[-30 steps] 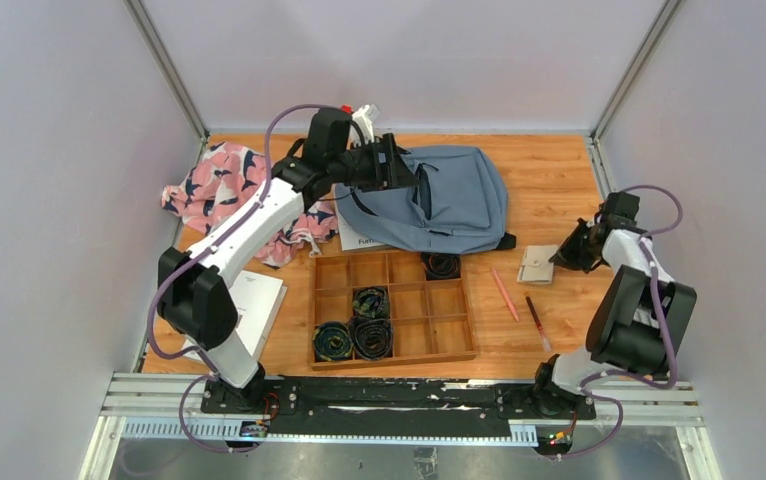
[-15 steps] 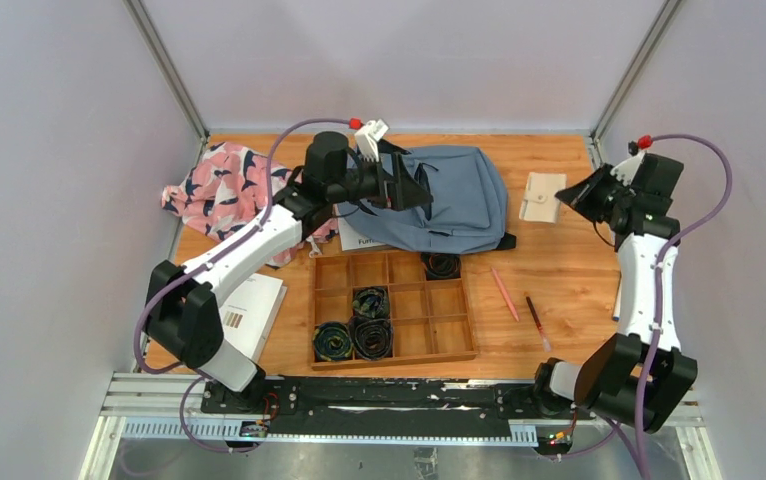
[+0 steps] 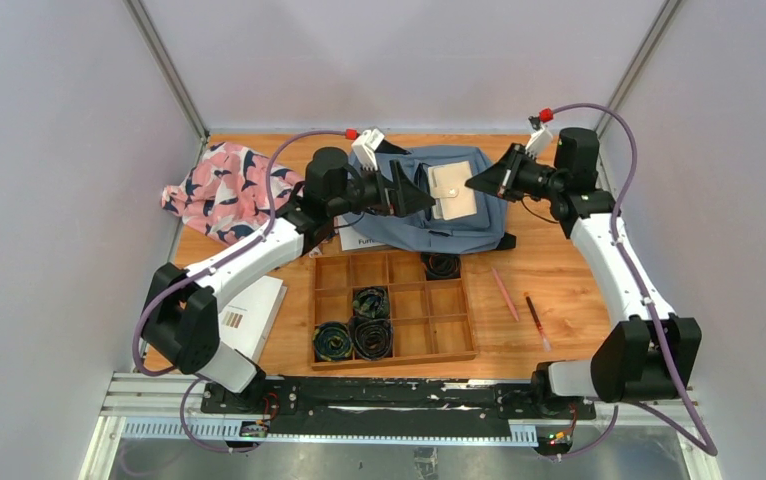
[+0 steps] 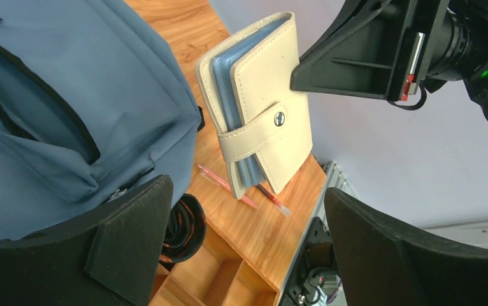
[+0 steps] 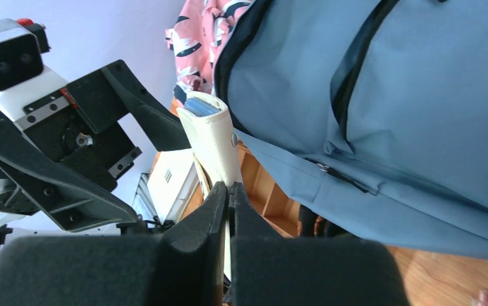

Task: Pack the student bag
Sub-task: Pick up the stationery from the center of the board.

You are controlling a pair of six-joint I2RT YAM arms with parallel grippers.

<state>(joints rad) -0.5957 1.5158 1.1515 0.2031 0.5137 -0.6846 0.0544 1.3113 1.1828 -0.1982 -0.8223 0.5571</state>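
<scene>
The slate-blue student bag (image 3: 459, 225) lies flat at the back of the table. It also shows in the left wrist view (image 4: 57, 95) and the right wrist view (image 5: 407, 95). My right gripper (image 3: 481, 182) is shut on a cream snap wallet (image 3: 452, 190) and holds it in the air over the bag's top. The wallet hangs from the pinched edge (image 5: 213, 143) and faces my left camera (image 4: 260, 121). My left gripper (image 3: 414, 192) is open and empty, hovering over the bag's left part, its jaws wide apart (image 4: 244, 191) and pointing at the wallet.
A wooden tray (image 3: 395, 360) with coiled fabric strips sits in front of the bag. A pink pen (image 3: 504, 293) and a dark red pen (image 3: 536, 320) lie right of it. The pink patterned cloth (image 3: 224, 190) is back left. A white booklet (image 3: 254, 310) lies front left.
My right gripper lifted the wallet from the table at the right and carried it left over the bag. My left gripper shifted slightly right, staying open.
</scene>
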